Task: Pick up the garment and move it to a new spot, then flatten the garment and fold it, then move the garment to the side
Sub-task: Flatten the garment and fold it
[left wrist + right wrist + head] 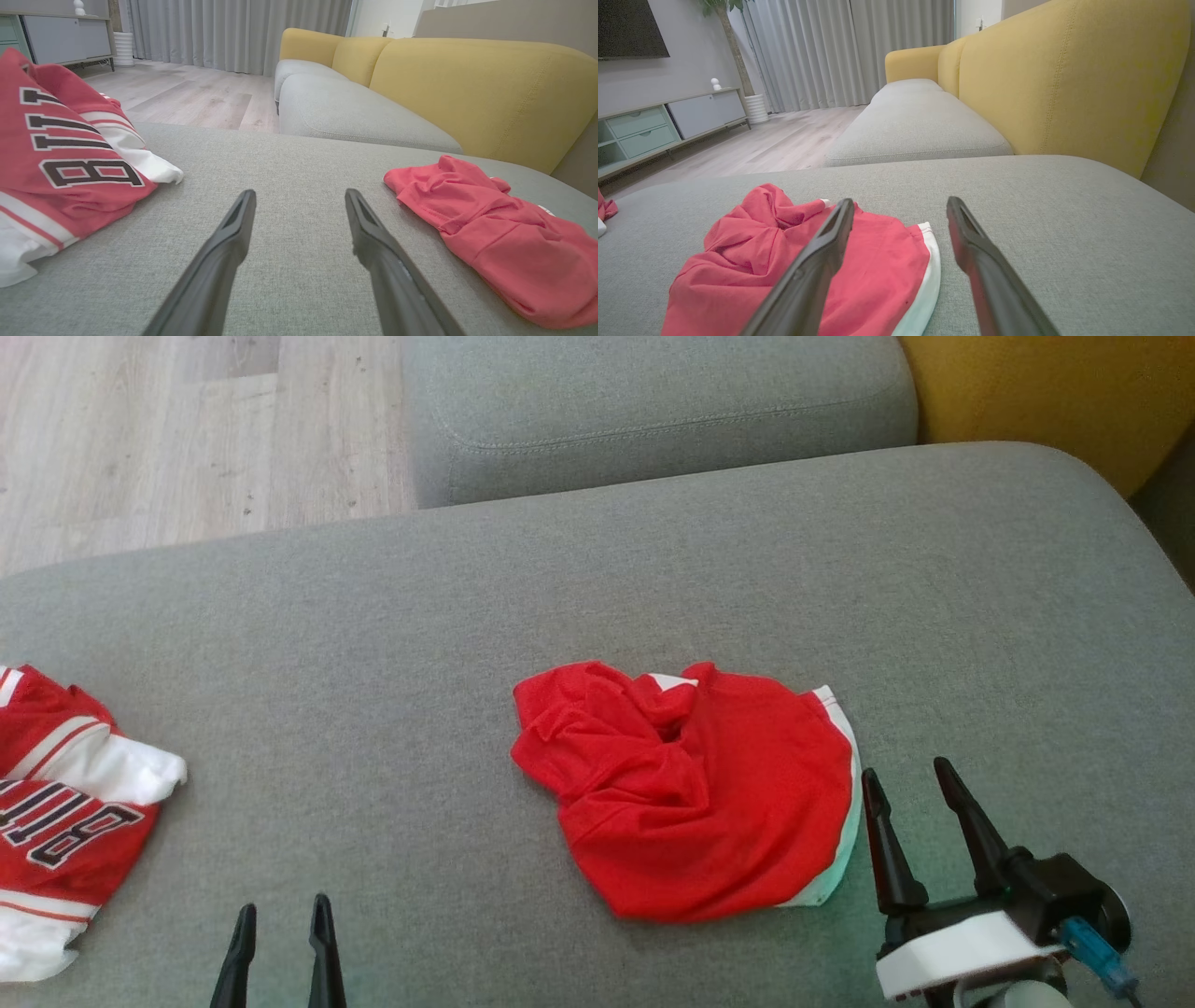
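- The red garment lay crumpled in a heap on the wide grey seat cushion, a little right of the cushion's middle and toward its near side.
- Its left and far parts were bunched into folds. Its right part lay smoother, with a white band running along the right edge.
- The right gripper stood at the near right, just beside the garment's white-edged side. Its two dark fingers were spread wide apart with nothing between them.
- In the right wrist view, one finger crossed in front of the red cloth and the other pointed over bare grey fabric. Whether the first finger touched the cloth could not be told.
- The left gripper sat at the near left, well apart from the garment. Its fingers were also spread and empty, pointing over bare cushion.
- A red and white jersey with dark letters lay at the left edge of the cushion, left of the left gripper and apart from it.
- Beyond the far side of the cushion sat a second grey cushion, with a yellow backrest at the far right and pale wooden floor at the far left.
- Farther off, the right wrist view showed grey curtains and a low cabinet along the wall.
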`<state>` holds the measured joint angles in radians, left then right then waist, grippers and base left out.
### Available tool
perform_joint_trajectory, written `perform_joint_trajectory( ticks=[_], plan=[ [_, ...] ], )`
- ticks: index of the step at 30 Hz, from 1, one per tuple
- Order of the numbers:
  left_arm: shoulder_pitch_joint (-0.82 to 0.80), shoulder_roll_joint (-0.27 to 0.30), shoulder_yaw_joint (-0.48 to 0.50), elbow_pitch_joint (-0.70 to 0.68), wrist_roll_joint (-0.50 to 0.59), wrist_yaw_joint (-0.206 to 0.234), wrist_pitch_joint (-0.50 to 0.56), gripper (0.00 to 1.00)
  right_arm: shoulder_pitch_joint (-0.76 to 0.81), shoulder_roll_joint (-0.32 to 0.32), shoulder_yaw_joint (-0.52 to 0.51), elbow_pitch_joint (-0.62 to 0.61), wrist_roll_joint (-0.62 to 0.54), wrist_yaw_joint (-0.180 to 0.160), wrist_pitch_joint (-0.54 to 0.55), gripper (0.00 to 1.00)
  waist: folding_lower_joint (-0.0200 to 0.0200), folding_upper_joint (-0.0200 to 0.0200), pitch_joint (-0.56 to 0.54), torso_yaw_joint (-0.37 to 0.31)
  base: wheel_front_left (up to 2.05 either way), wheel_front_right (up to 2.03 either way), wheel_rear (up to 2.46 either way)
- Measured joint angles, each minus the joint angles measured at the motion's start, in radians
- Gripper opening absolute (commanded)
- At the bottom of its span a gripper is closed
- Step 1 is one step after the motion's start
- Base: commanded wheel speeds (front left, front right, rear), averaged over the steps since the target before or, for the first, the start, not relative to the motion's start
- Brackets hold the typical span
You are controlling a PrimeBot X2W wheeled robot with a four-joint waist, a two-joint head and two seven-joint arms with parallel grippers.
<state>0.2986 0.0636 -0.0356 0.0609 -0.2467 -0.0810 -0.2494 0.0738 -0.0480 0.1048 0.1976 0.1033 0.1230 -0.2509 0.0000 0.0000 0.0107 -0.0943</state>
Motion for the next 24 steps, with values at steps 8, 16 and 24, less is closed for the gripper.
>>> perform_joint_trajectory(
  ticks=[8,16,24],
  plan=[
    [0.000,-0.003,-0.005,0.001,0.002,-0.008,0.000,1.00,0.000,0.000,0.000,0.000,0.002,0.000,0.000,1.00,0.0000,0.0000,0.001,-0.003,0.00,0.00,0.00],
    [-0.021,-0.004,-0.115,0.047,-0.050,-0.026,0.003,1.00,-0.003,0.000,0.026,-0.002,0.001,0.000,0.000,1.00,0.0000,0.0000,0.011,-0.030,0.00,0.00,0.00],
    [-0.185,-0.007,-0.329,0.173,-0.229,-0.043,0.131,1.00,-0.033,0.000,0.047,-0.013,0.002,0.000,0.000,1.00,0.0000,0.0000,0.049,-0.092,0.00,0.00,0.00]
  ],
)
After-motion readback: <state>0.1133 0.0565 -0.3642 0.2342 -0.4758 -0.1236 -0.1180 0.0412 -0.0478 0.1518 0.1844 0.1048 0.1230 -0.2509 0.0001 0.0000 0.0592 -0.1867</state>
